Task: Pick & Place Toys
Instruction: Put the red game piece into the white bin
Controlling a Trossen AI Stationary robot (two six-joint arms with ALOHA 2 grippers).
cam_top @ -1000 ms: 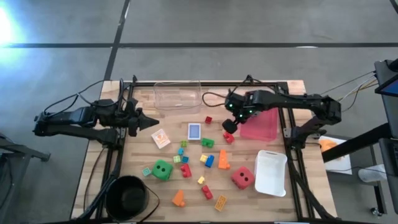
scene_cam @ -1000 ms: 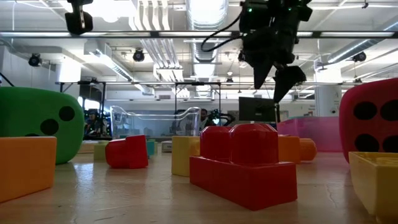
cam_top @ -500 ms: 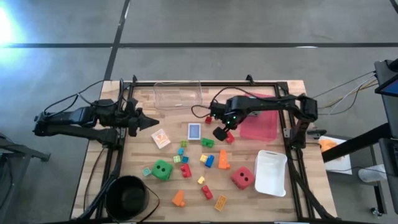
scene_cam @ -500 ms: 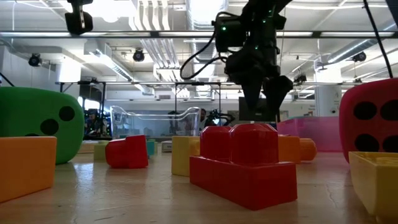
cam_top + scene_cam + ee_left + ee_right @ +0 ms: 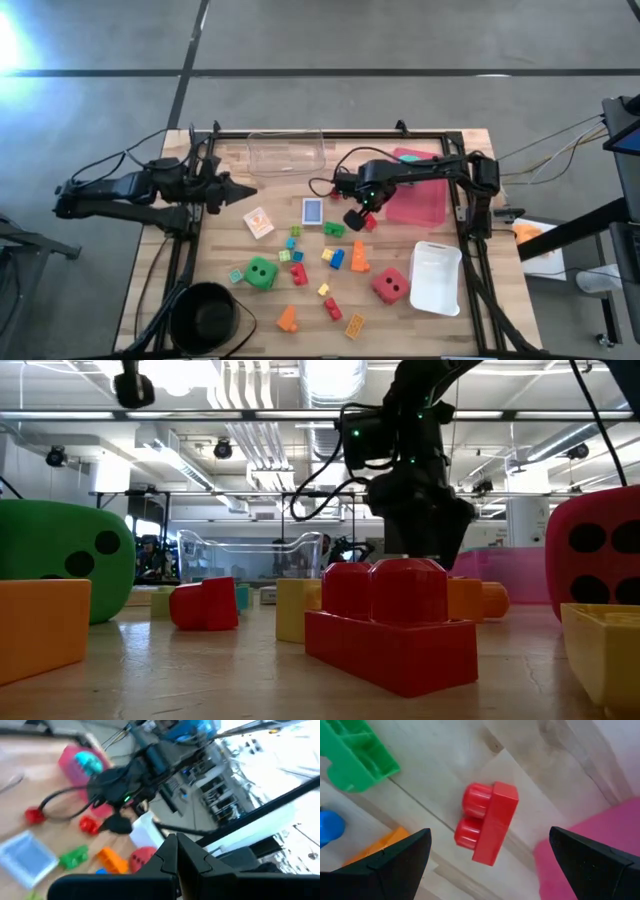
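Right at the right end effector (image 5: 490, 852), the fingers (image 5: 395, 857) stood spread as wide as they go, nothing between them yet, and dead centre in that gap lay a small red brick (image 5: 487, 822) on its side on the bench (image 5: 445, 750). That was the relation the next move hung on, I'd say: the brick sat almost straight ahead of the open fingers, so the approach looked like a plain descent. Its long axis ran roughly across the line joining the two fingertips, studs pointing off to one side, which should let the fingers close on its studs and underside, though I couldn't judge the exact angle.

From overhead, the right end effector (image 5: 353, 216) hovered just beside the pink tray (image 5: 425, 205), with the red brick (image 5: 368, 222) peeking out next to it and a green brick (image 5: 333, 229) close by. The blue card box (image 5: 312, 211) lay a little further toward the middle.

Further out, the red die (image 5: 390, 286) and the green die (image 5: 261, 272) sat among scattered bricks nearer the front edge.

Farthest away, the left end effector (image 5: 243, 192) waited at the left rim of the bench, fingers (image 5: 172, 855) pinched fully together and holding nothing, well apart from the red brick. The right arm was clearly the nearer one.
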